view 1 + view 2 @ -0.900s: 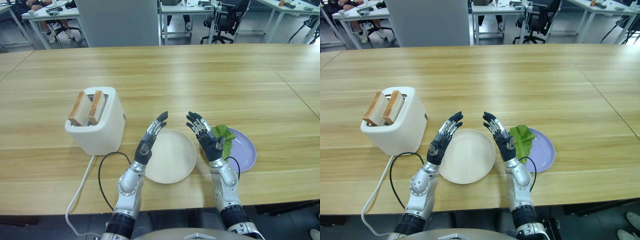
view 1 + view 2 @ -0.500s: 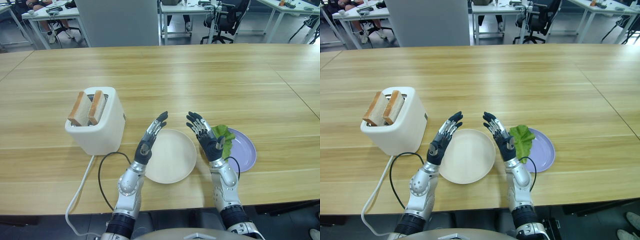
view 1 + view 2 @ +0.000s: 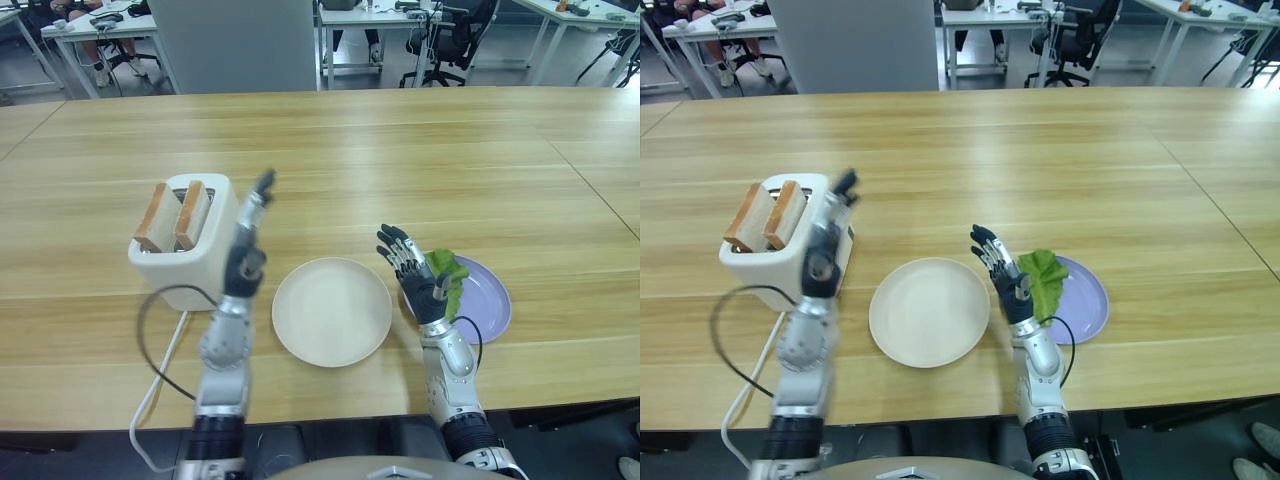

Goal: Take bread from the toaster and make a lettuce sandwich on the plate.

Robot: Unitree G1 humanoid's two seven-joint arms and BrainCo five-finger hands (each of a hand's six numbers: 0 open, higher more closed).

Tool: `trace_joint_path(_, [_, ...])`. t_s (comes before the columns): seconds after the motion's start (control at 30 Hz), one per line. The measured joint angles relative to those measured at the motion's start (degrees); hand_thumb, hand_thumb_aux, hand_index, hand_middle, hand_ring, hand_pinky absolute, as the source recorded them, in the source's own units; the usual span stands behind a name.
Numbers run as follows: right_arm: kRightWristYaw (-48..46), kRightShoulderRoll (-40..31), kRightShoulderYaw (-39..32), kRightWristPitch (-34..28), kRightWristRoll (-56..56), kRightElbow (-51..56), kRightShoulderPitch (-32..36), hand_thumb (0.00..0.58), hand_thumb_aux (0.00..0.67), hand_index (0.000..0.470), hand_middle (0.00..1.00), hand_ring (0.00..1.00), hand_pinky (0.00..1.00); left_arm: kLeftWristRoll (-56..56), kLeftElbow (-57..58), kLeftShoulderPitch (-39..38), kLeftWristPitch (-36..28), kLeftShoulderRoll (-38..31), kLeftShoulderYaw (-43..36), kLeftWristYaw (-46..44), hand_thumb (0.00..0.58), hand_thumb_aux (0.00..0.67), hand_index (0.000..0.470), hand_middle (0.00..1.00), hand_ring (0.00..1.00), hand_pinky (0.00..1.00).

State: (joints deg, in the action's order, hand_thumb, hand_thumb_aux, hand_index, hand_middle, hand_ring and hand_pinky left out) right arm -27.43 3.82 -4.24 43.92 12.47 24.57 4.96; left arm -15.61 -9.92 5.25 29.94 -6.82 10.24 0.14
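Left hand being held spread, empty, just beside toaster near table's front-left; bread being held upright in slots. Right hand being held spread, empty, beside lettuce. Risks: toaster being tipped by sideways contact, cord being snagged by arm, slice being crushed or dropped short of plate.

Both eyes sit head-high, face forward and down, near the table. Offset slightly sideways; both share toaster and plate.

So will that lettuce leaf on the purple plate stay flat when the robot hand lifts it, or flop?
Probably flop: the lettuce leaf looks thin and crinkled, lying limp at the left side of the purple plate. It seems very light, so a slight nudge could shift it. It may tear if pinched hard.
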Motion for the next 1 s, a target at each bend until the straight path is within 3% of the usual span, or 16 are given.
trace_joint_path(0.23, [4.4,0.0,0.1,1.4,-2.9,-1.8,-0.1,0.000,0.000,0.000,0.00,0.00,0.00,-29.4,-3.8,4.8,-21.6,-19.6,11.5,8.6,0.000,0.000,0.000,0.00,0.00,0.00])
trace_joint_path(0.33, [5.5,-0.1,-0.1,1.8,-4.0,-2.7,-0.1,0.000,0.000,0.000,0.00,0.00,0.00,-38.9,2.0,6.2,-31.4,-26.1,11.2,9.5,0.000,0.000,0.000,0.00,0.00,0.00])
trace_joint_path(0.53, [6.6,-0.8,0.0,1.9,-4.8,-2.7,0.3,0.000,0.000,0.000,0.00,0.00,0.00,-47.6,12.3,7.1,-43.6,-32.7,5.9,5.7,0.000,0.000,0.000,0.00,0.00,0.00])
trace_joint_path(1.0, [9.3,-6.5,1.8,1.6,-6.3,-9.9,0.5,0.000,0.000,0.000,0.00,0.00,0.00,-42.9,22.0,9.2,-47.5,-35.0,-5.4,0.9,0.000,0.000,0.000,0.00,0.00,0.00])
